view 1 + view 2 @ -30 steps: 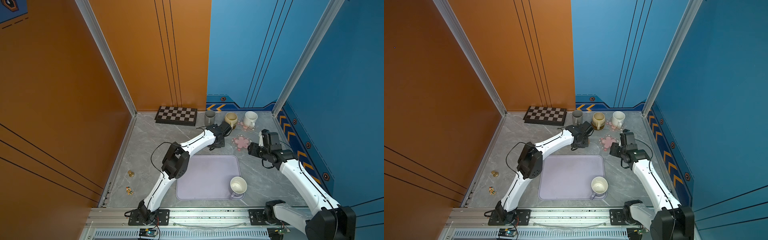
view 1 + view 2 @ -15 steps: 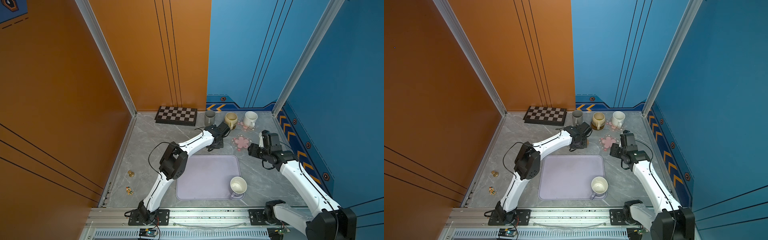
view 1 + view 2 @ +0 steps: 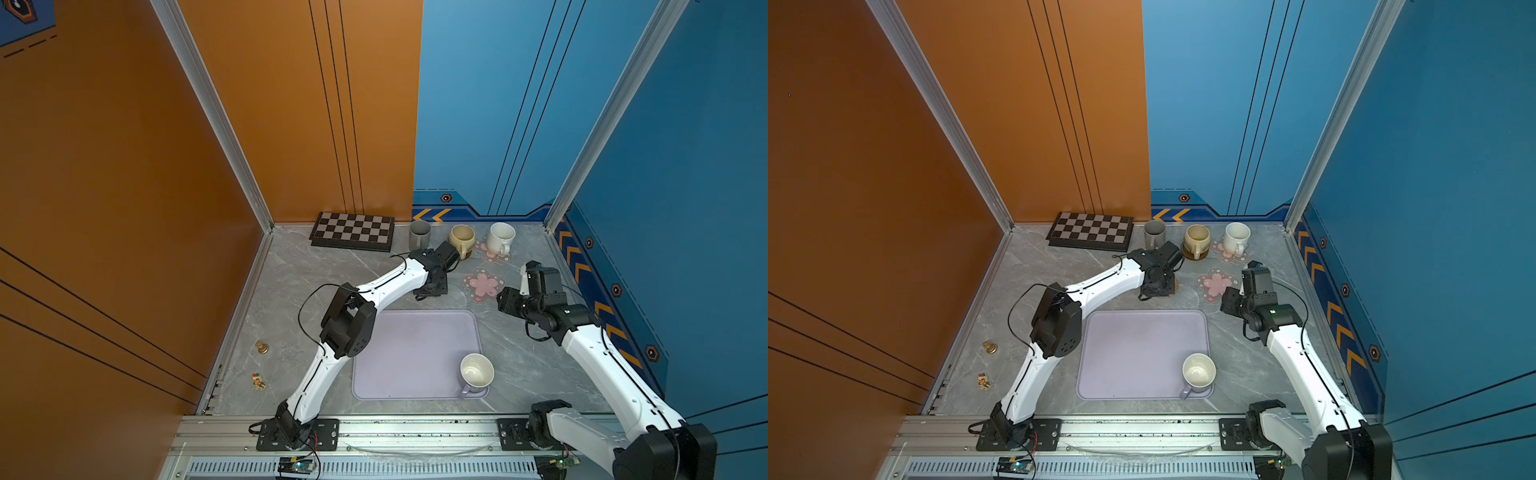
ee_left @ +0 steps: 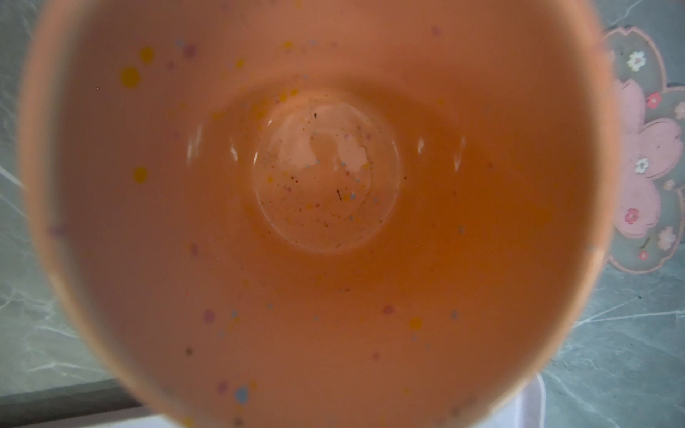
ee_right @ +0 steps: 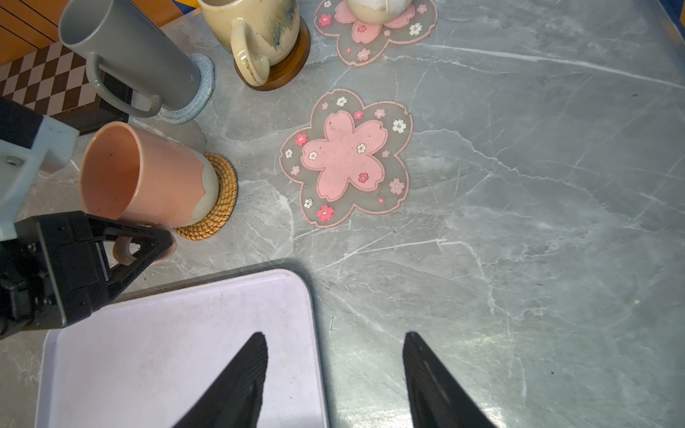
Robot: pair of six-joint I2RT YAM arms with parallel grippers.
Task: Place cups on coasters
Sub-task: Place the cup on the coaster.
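Left tool (image 5: 148, 246), clamped on the handle of the orange mug (image 5: 148, 178), has lowered it onto the rattan coaster (image 5: 222, 200). Right tool (image 5: 333, 370): jaws apart, empty. Lavender mug (image 3: 476, 371) remains.

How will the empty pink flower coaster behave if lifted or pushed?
The empty flower coaster looks thin and translucent, probably rubbery, so likely floppy and light. It lies flush on the table, so its edge may be hard to pinch. Pushed, it would likely slide or drag, not roll.
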